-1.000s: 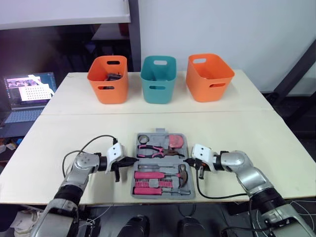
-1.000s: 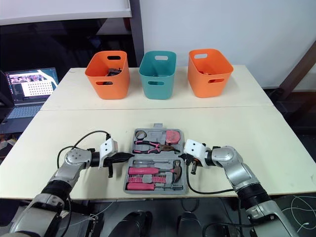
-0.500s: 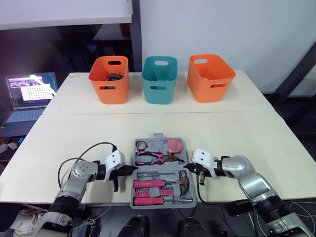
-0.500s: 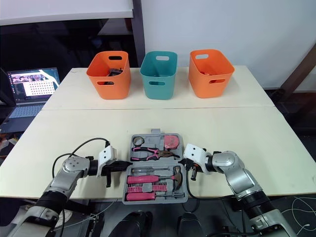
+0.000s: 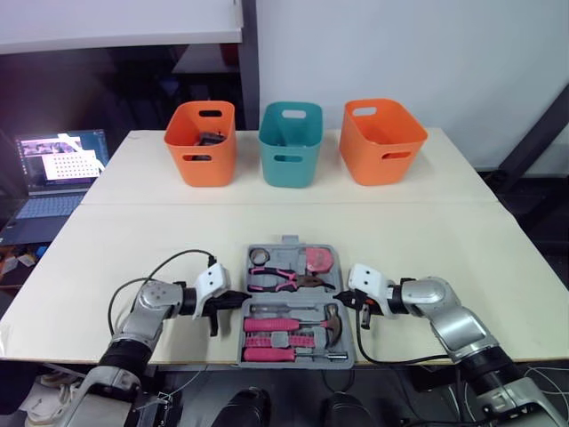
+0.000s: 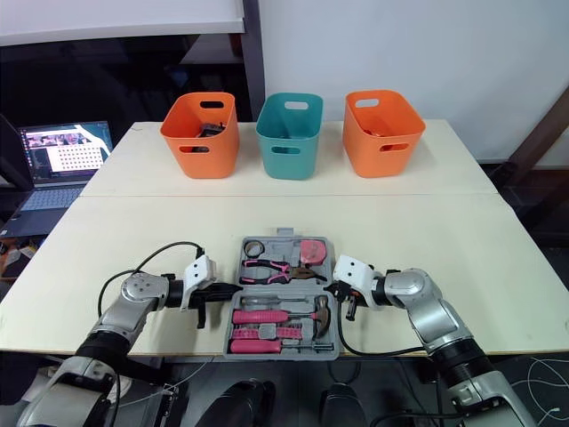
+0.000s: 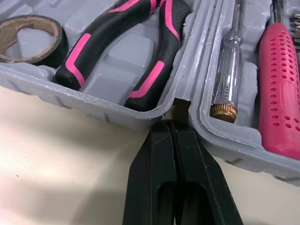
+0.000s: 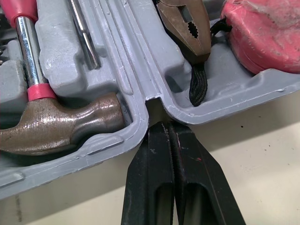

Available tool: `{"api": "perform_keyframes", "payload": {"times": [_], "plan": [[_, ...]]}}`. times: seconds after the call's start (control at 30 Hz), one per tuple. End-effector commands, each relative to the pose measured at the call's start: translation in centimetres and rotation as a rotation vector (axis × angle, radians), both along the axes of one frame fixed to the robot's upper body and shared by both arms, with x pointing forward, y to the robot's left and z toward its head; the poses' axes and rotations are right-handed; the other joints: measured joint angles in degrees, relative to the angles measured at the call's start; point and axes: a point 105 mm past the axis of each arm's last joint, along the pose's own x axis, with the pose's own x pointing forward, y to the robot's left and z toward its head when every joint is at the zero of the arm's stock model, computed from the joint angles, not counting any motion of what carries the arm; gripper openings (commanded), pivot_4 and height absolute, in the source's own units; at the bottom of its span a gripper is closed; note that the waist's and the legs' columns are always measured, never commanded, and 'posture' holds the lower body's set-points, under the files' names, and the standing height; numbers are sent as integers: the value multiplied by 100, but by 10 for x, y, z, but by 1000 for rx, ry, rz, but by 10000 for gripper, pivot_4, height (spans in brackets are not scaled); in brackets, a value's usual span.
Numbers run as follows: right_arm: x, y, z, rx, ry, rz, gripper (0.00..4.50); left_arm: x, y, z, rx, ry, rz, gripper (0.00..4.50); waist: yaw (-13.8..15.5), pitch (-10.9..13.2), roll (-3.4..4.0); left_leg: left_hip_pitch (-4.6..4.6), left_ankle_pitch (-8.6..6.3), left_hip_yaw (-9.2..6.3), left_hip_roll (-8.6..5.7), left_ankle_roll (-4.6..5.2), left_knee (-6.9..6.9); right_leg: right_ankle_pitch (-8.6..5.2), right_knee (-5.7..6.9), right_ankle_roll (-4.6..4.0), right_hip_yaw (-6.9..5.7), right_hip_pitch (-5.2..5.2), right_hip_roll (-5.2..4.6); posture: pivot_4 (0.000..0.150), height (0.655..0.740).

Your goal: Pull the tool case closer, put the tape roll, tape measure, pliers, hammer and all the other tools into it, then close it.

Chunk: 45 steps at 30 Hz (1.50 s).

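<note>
The grey tool case (image 5: 293, 302) lies open near the table's front edge. Its far half holds the tape roll (image 5: 259, 257), pink-handled pliers (image 5: 284, 280) and pink tape measure (image 5: 317, 261). The near half holds the hammer (image 5: 331, 320) and pink screwdrivers (image 5: 271, 323). My left gripper (image 5: 233, 301) is shut, its tips in the hinge notch on the case's left side (image 7: 173, 124). My right gripper (image 5: 342, 300) is shut too, tips in the hinge notch on the right side (image 8: 168, 125), between the hammer head (image 8: 61, 126) and the pliers' nose (image 8: 185, 26).
Three baskets stand in a row at the back: orange (image 5: 201, 142), teal (image 5: 290, 142), orange (image 5: 382, 140). A laptop (image 5: 53, 169) sits off the table's left. The case's near edge reaches almost to the table's front edge (image 5: 178, 363).
The case has slid toward the table's front edge together with both grippers at its sides. The whole view has also shifted slightly.
</note>
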Motion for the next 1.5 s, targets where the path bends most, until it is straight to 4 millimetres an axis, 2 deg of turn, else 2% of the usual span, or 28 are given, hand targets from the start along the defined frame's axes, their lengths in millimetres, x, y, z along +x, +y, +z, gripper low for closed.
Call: {"api": "perform_keyframes", "payload": {"times": [0.03, 0.67, 0.83, 0.97, 1.03, 1.1, 1.23, 1.33, 1.37, 1.5], "plan": [[2, 16, 8, 43, -37, 44, 1019, 3, -19, 5, -8, -40, -51, 0, 1, 0, 0, 0, 0, 0, 0, 0, 0, 0, 0, 0, 0, 0, 0, 1500, 7400], [10, 2, 6, 25, -35, -4, 1019, 14, -20, 6, -8, -47, -17, 0, 81, 0, 0, 1, 0, 0, 0, 0, 1, 0, 0, 0, 0, -1, 2, 1500, 7400], [6, -15, 2, -5, -1, -41, 1019, 20, 4, 7, 22, -51, 57, 0, 109, 0, 0, 1, 0, 0, 0, -1, 1, 0, -1, 0, 0, -1, 2, 1500, 7400], [4, -38, 7, -42, -6, -93, 1019, 36, 42, 24, -5, -54, 204, 0, 100, 1, -2, 0, 0, -1, 0, -1, 0, 0, -1, 0, 0, -3, 3, 1500, 7400], [2, -44, 15, -41, -2, -106, 1019, 36, 53, 32, -14, -61, 212, 0, 87, 2, -3, -4, 0, -1, 1, -1, -4, -1, 0, 1, 0, -10, 3, 1500, 7400], [1, -46, 21, -28, 10, -115, 1019, 34, 56, 39, -35, -62, 201, 0, 85, 4, 0, -8, 0, 1, 0, -1, -9, -1, -3, 1, 2, -16, 2, 1500, 7400], [3, -45, 42, 73, 31, -172, 1019, 7, 40, 50, -133, 3, 45, 0, 85, 6, 4, -17, 0, 1, 0, -1, -10, -1, -7, 0, 4, -20, 0, 1500, 7400], [11, -40, 56, 205, 52, -250, 9126, -20, 19, 53, -179, 77, -76, 0, 77, 8, 3, -30, 0, -1, 5, -1, -10, 0, -6, -2, 12, -23, 2, 1500, 7400], [13, -38, 57, 231, 69, -270, 13261, -28, 13, 53, -188, 102, -110, 0, 70, 8, 4, -31, 0, -1, 5, -1, -10, 0, -5, -3, 14, -22, 2, 1500, 7400], [21, -29, 60, 342, 147, -357, 34114, -48, -8, 45, -180, 142, -182, 0, 73, 9, 6, -33, -1, -1, 9, -2, -13, 0, -6, -7, 16, -26, 3, 1500, 7400]]}}
